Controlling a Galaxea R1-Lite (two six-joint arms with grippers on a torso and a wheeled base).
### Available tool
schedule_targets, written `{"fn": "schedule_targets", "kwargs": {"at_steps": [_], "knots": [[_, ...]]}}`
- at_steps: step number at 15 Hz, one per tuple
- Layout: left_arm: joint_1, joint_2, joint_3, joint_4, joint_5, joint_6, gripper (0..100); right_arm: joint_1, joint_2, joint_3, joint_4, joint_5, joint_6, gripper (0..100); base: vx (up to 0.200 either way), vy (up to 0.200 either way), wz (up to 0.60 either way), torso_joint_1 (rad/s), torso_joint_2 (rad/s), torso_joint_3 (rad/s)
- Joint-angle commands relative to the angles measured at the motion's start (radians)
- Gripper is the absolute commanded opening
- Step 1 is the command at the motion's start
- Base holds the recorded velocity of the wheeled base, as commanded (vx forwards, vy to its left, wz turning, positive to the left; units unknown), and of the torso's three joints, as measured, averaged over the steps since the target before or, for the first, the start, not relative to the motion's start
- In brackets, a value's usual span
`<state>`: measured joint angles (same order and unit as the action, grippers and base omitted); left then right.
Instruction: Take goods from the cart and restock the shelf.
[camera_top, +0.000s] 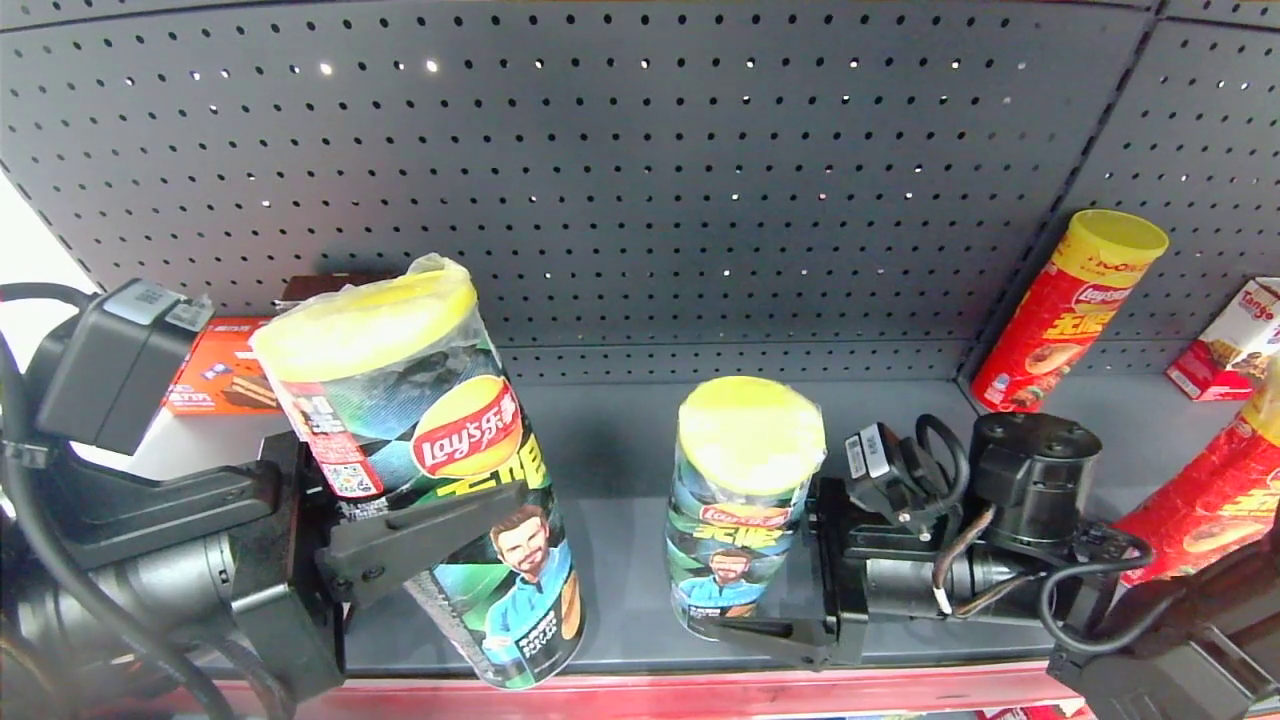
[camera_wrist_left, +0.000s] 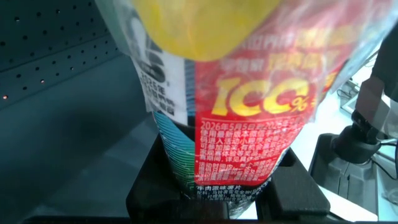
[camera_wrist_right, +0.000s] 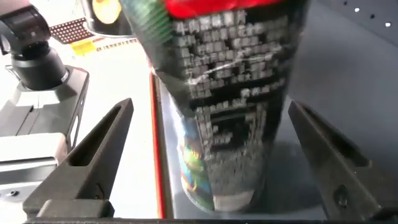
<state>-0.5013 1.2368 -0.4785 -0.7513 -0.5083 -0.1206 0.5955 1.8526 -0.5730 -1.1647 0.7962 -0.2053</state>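
Chip can (camera_top: 430, 470), head view: top tipped left, clamped mid-body by the left gripper (camera_top: 455, 540) over the shelf's (camera_top: 620, 470) near left edge. The second can (camera_top: 745, 500) stands upright further right, straddled by the right gripper (camera_top: 745, 600).

Left wrist view: the left gripper is closed on the chip can (camera_wrist_left: 249, 124).

Right wrist view: fingers (camera_wrist_right: 93, 155) are spread wide and apart from the second can (camera_wrist_right: 230, 106), so backing out nearward looks free.

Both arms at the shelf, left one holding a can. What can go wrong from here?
1. The left gripper holds the tilted can with its base right at the shelf's red front lip. Released like this, it may topple off.
2. The right gripper is open, with a finger on either side of the standing can. A skewed pull-back could knock it over.
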Motion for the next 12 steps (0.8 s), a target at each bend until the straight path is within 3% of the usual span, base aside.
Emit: {"fn": "schedule_targets", "kwargs": {"at_steps": [1,6,10,12], "knots": [[0.001,0.0,-0.002,0.0,0.001,-0.002,0,-0.025,-0.102,0.064,0.007,-0.005,0.0,100,0.0,0.0,0.0,0.0,0.0,0.0],[0.001,-0.008,0.001,0.0,0.004,-0.001,0,-0.094,-0.254,0.185,0.014,-0.011,0.0,100,0.0,0.0,0.0,0.0,0.0,0.0],[0.001,-0.013,-0.002,0.0,0.004,-0.001,0,-0.099,-0.391,0.243,0.023,-0.089,0.0,100,0.0,0.0,0.0,0.0,0.0,0.0],[0.001,-0.013,-0.008,0.0,0.004,-0.001,0,-0.094,-0.516,0.254,0.109,-0.218,0.0,100,0.0,0.0,0.0,0.0,0.0,0.0]]}}
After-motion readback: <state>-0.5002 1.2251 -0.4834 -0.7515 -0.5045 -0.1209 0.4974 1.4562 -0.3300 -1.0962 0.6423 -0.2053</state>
